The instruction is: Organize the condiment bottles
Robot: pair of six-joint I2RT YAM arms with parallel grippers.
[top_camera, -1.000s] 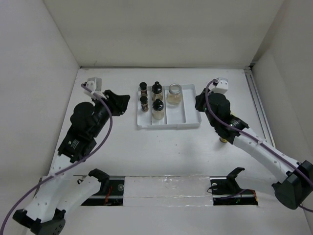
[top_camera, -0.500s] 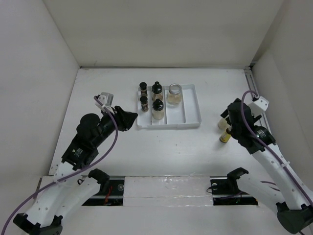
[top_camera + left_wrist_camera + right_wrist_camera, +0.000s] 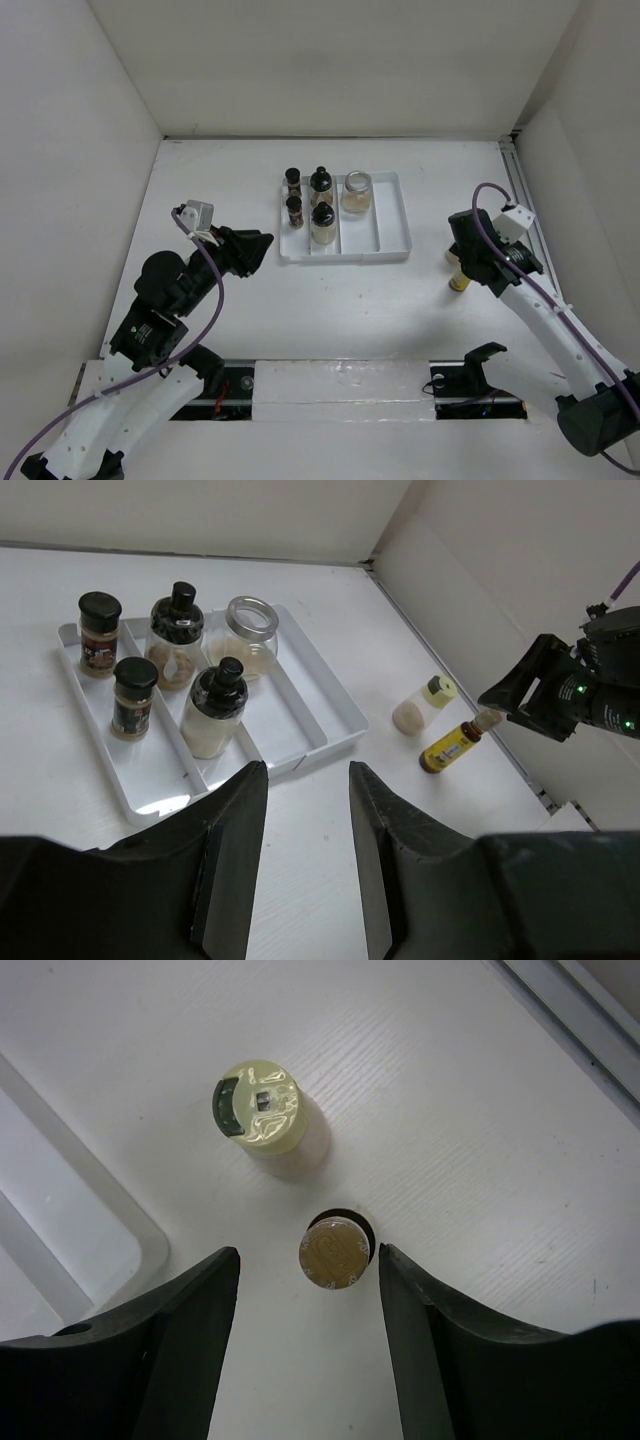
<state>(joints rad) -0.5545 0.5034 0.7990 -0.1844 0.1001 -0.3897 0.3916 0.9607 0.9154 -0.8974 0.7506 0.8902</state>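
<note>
In the white tray (image 3: 385,235) stand two slim dark-capped spice bottles (image 3: 293,195), two round black-capped jars (image 3: 321,205) and a clear silver-lidded jar (image 3: 356,191). On the bare table to the right stand a cream squeeze bottle (image 3: 258,1110) and a yellow-capped amber bottle (image 3: 335,1250). My right gripper (image 3: 308,1253) hangs open above the amber bottle. Its cap sits between the jaws, close to the right finger, and is not gripped. My left gripper (image 3: 307,772) is open and empty over the table, near the tray's front left corner.
A metal rail (image 3: 527,205) runs along the table's right side, close to the two loose bottles. White walls enclose the table at the left, back and right. The tray's right compartment (image 3: 300,705) is empty; the clear jar stands in the one to its left.
My right arm swung from the tray's right side out over the two loose bottles, and its jaws opened. My left gripper drew back from the tray toward the near side and opened a little.
</note>
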